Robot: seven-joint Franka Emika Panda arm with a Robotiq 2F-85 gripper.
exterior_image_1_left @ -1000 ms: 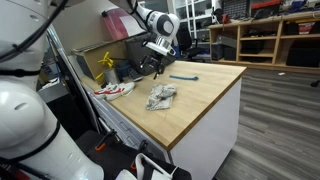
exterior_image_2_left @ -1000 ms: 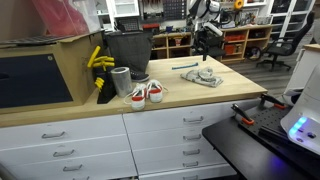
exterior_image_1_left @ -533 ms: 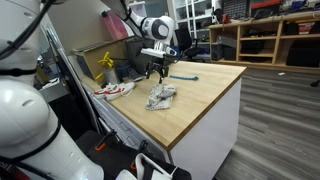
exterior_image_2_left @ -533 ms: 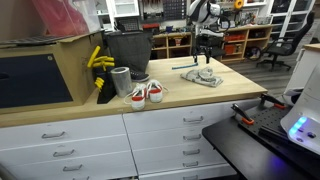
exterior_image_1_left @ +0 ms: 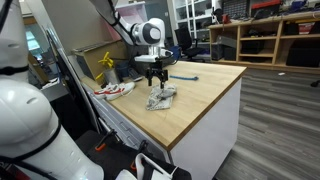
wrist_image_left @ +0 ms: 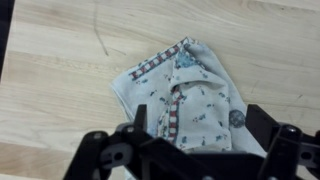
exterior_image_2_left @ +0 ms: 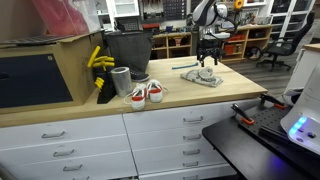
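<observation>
Patterned cloth (exterior_image_1_left: 161, 97) lies crumpled on the wooden countertop (exterior_image_1_left: 212, 95), well in from its edges. The gripper (exterior_image_1_left: 152, 80) hangs just above it with its jaws spread wide and nothing between them. The wrist view alone shows the cloth's (wrist_image_left: 190, 100) small print and checked hem, framed by the gripper (wrist_image_left: 195, 155). Only the exterior views show the surroundings: a pair of white sneakers (exterior_image_2_left: 147, 94) nearer the front edge and a long blue strip (exterior_image_1_left: 183, 77) beyond the cloth.
</observation>
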